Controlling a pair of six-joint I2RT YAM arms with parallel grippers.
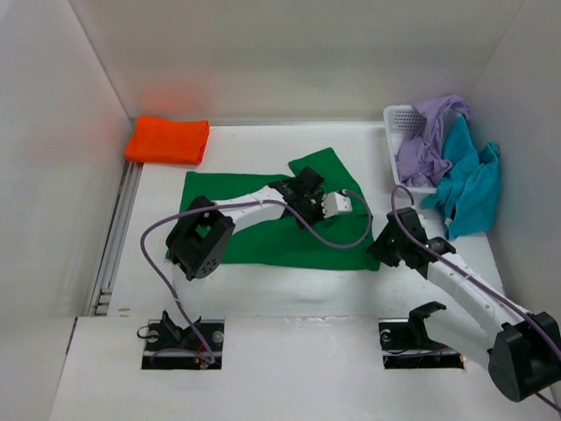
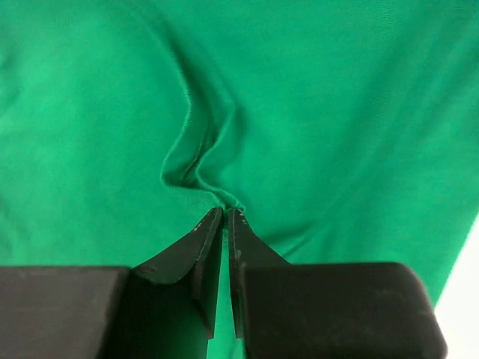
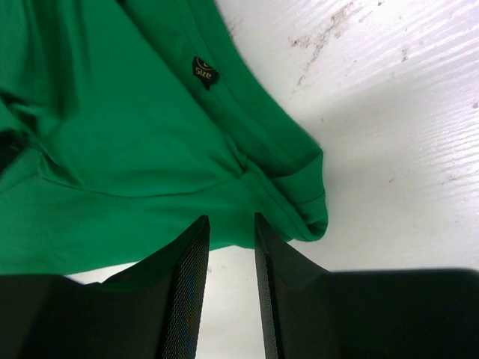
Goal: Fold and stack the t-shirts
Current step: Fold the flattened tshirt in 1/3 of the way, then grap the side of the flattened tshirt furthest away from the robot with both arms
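Green shirt (image 1: 254,247): lies spread flat mid-bench (image 1: 289,298), one corner flipped up at the far side. It looks like thin, light, limp knit. I judge it will sag and stretch rather than hold a line, so it wants pinching at hems and corners, not in the middle of the panel. My left hand (image 2: 226,211) is closed tight on a small ridge of the green cloth, and creases run away from the tips. My right hand (image 3: 230,218) sits at the near right corner by the hem, fingers narrowly apart with bare bench showing between them and nothing clamped. The orange shirt (image 1: 168,140) lies folded at the far left. The purple shirt (image 1: 429,136) and teal shirt (image 1: 469,184) hang in and over the basket (image 1: 396,118), far right.
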